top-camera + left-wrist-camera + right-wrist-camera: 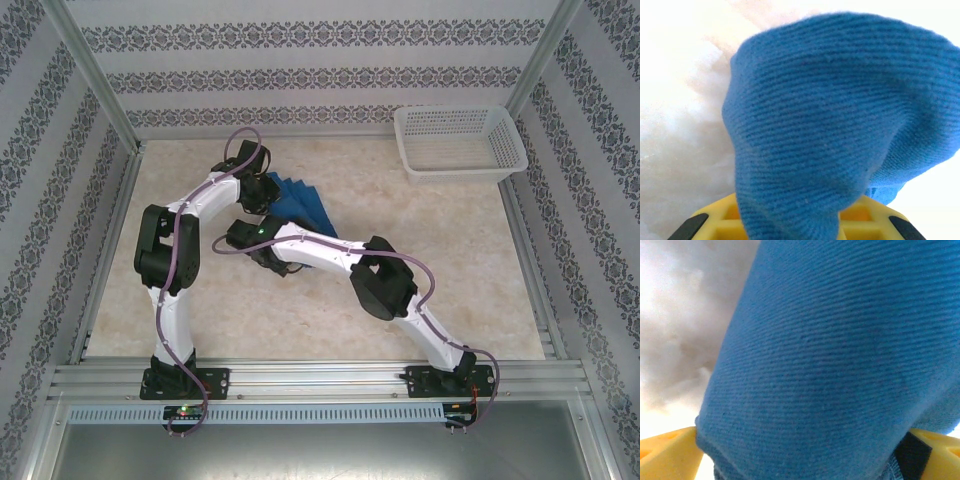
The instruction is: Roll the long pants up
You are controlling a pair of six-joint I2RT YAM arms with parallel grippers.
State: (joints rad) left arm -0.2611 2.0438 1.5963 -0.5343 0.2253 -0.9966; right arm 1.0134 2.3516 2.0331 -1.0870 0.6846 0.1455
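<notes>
Long pants [300,205]: a bunched blue heap on the table [420,240], left of centre, well apart from the white basket [458,145] at the far right.
Left gripper [790,227]: jaws narrow, pinching a fold of the pants.
Right gripper [800,452]: jaws wide, with cloth lying between them.

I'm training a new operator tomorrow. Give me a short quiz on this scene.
1. True or false: the long pants lie inside the white basket.
2. On the table, the basket stands at: A the far right corner, B the near left corner, C the centre.
3. What colour are the right hand's fingers?
Key: 1 false; 2 A; 3 yellow.
</notes>
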